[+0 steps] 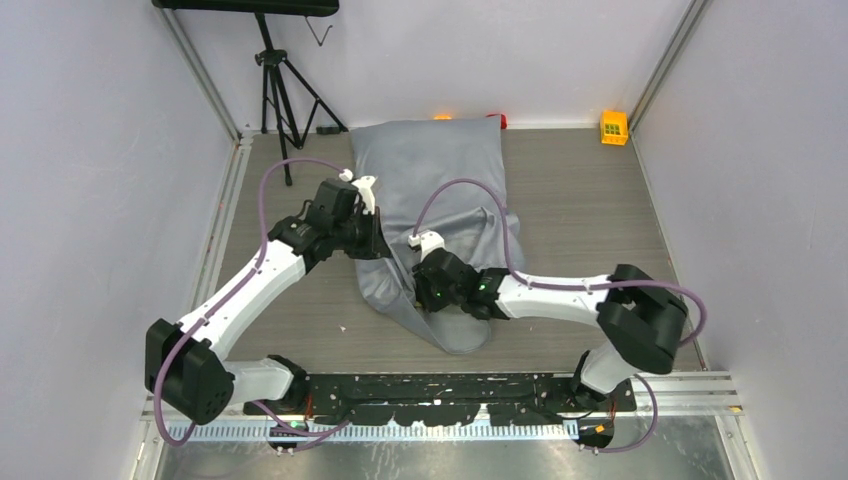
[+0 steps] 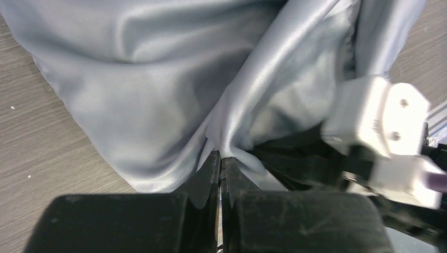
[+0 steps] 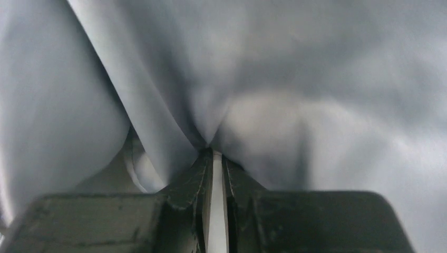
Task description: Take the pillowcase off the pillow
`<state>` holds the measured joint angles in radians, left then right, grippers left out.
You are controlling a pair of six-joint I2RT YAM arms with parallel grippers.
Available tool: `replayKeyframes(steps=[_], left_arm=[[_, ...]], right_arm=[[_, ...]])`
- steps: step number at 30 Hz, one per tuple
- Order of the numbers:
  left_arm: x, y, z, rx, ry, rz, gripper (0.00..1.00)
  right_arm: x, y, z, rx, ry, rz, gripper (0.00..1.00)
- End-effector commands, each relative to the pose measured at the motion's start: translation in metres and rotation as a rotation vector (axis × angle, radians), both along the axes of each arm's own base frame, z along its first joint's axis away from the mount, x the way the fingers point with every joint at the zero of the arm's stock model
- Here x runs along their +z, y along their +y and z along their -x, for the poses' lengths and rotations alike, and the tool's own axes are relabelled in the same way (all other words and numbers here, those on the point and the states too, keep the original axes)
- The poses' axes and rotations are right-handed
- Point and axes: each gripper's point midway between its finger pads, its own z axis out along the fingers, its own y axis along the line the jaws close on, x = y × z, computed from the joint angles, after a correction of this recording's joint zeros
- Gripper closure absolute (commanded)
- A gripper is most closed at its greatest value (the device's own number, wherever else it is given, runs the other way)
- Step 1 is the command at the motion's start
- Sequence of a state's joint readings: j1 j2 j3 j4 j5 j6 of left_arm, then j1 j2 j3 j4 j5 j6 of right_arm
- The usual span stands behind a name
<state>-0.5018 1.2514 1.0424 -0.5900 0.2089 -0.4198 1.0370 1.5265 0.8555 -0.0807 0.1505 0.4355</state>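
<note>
My right tool is slightly open and opening, and my left tool (image 2: 220, 161) is closed tight on a pinch of the pillowcase (image 1: 430, 170). It lies along the worktop (image 1: 580, 210), plump at the far end and limp near me. I judge the pillow sits hidden in that far bulge, so gripping the slack end should let me drag the cover off. Both arms reach inward, elbows out, the 2 wrists near each other over the limp fabric.
</note>
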Motion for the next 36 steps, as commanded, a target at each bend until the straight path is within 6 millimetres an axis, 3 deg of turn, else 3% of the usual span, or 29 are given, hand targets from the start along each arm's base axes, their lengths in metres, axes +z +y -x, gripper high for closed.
replayKeyframes(steps=[1, 3, 5, 10, 14, 18, 21, 23, 24, 26, 28, 29, 35, 36], left_arm=[[0.040, -0.005, -0.001, -0.021, -0.064, 0.060, 1.00], [0.041, -0.002, 0.000, -0.015, -0.062, 0.051, 1.00], [0.040, 0.000, 0.002, -0.011, -0.064, 0.044, 1.00], [0.039, 0.014, 0.003, 0.004, -0.072, -0.027, 1.00], [0.039, 0.026, 0.004, 0.017, -0.093, -0.083, 1.00], [0.040, 0.033, 0.000, 0.038, -0.114, -0.113, 1.00], [0.039, 0.036, -0.003, 0.049, -0.118, -0.135, 1.00], [0.034, 0.039, -0.006, 0.060, -0.113, -0.157, 0.98], [0.031, 0.040, -0.006, 0.065, -0.104, -0.170, 0.92], [0.026, 0.038, -0.004, 0.041, -0.080, -0.178, 0.69], [0.023, 0.032, 0.000, 0.003, -0.052, -0.163, 0.44], [0.023, 0.025, 0.004, -0.033, -0.042, -0.138, 0.37], [0.033, -0.005, 0.007, -0.143, -0.133, -0.043, 0.01], [0.035, -0.012, 0.006, -0.167, -0.152, -0.042, 0.00]], right_arm=[[0.050, 0.051, -0.038, -0.049, -0.146, -0.190, 0.81], [0.058, 0.051, -0.056, -0.106, -0.203, -0.164, 0.77], [0.065, 0.030, -0.088, -0.279, -0.292, -0.078, 0.68], [0.058, -0.020, -0.148, -0.500, -0.228, -0.038, 0.66], [0.062, -0.036, -0.161, -0.511, -0.194, -0.117, 0.57], [0.051, -0.056, -0.163, -0.533, -0.144, -0.045, 0.53], [0.039, -0.072, -0.159, -0.550, -0.105, 0.017, 0.27], [0.035, -0.082, -0.156, -0.564, -0.070, 0.042, 0.21], [0.033, -0.089, -0.154, -0.582, -0.056, 0.072, 0.20], [0.035, -0.103, -0.149, -0.607, -0.045, 0.133, 0.20], [0.041, -0.108, -0.141, -0.587, -0.040, 0.138, 0.20], [0.048, -0.105, -0.138, -0.565, -0.046, 0.106, 0.19], [0.080, -0.099, -0.117, -0.470, -0.051, 0.002, 0.17], [0.082, -0.099, -0.116, -0.470, -0.048, -0.001, 0.17]])
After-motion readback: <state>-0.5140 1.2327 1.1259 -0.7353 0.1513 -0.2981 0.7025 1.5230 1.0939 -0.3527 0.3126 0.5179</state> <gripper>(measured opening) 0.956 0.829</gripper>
